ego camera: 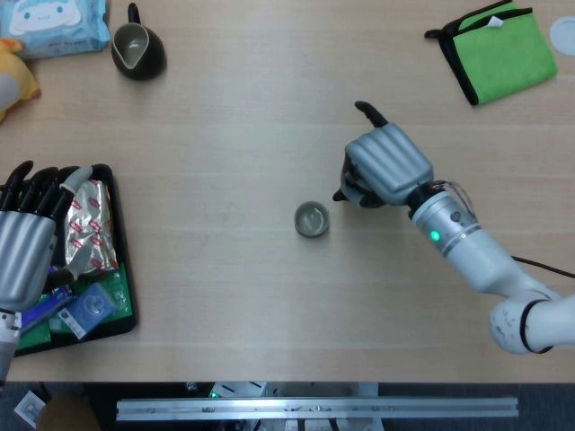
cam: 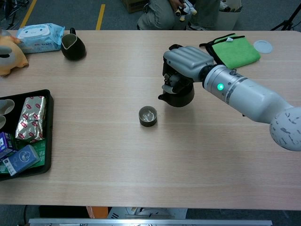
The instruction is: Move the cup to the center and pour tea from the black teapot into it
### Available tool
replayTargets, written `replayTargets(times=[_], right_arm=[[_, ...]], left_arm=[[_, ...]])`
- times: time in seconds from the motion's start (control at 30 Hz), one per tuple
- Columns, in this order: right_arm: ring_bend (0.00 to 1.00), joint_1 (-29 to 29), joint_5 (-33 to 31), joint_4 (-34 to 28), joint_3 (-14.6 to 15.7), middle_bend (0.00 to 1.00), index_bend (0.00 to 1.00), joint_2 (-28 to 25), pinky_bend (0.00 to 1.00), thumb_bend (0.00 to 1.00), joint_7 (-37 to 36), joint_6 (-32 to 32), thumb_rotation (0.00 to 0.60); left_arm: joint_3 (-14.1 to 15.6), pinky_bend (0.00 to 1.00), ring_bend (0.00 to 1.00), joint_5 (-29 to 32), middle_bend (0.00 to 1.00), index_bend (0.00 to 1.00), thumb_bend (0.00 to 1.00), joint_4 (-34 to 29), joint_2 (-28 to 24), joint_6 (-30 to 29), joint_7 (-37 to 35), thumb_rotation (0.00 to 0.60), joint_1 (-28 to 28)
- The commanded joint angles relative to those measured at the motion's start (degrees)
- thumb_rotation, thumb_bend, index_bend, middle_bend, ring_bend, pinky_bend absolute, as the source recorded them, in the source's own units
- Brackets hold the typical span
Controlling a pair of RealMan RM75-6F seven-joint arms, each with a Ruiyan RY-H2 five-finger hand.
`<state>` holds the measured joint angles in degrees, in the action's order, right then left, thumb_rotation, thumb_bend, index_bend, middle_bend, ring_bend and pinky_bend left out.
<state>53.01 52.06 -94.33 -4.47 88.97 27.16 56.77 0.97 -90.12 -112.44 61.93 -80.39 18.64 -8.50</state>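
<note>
The small grey cup stands upright near the middle of the table, with a little liquid glinting inside. My right hand grips the black teapot from above. The teapot is level just right of the cup, spout toward it, and a gap separates them. In the head view only the teapot's dark spout side shows under the hand. Over the tray at the left edge my left hand hovers with fingers spread, holding nothing.
A black tray of packets lies at the left. A dark pitcher, a wipes pack and a yellow toy sit far left. A green cloth and white lid lie far right.
</note>
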Motion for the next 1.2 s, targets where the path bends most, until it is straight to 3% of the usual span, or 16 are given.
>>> replayTargets(times=[0.03, 0.53, 1.2], right_arm=[[0.91, -2.03, 1.45, 0.91, 0.19, 0.96, 1.00, -1.15, 0.05, 0.33, -2.74, 0.07, 0.574], [0.91, -7.53, 5.68, 8.00, 0.93, 0.96, 1.00, 0.78, 0.05, 0.33, -10.10, -0.94, 0.574], [0.91, -10.93, 9.16, 13.76, 0.59, 0.94, 1.00, 3.89, 0.05, 0.33, -12.68, -3.01, 0.575]], left_arm=[[0.03, 0.08, 0.13, 0.02, 0.16, 0.10, 0.27, 0.07, 0.06, 0.13, -0.02, 0.600, -0.06], [0.03, 0.08, 0.13, 0.52, 0.16, 0.10, 0.27, 0.16, 0.81, 1.40, 0.85, 0.600, -0.69], [0.33, 0.08, 0.13, 1.58, 0.16, 0.10, 0.27, 0.54, 1.82, 2.68, 1.73, 0.600, -1.16]])
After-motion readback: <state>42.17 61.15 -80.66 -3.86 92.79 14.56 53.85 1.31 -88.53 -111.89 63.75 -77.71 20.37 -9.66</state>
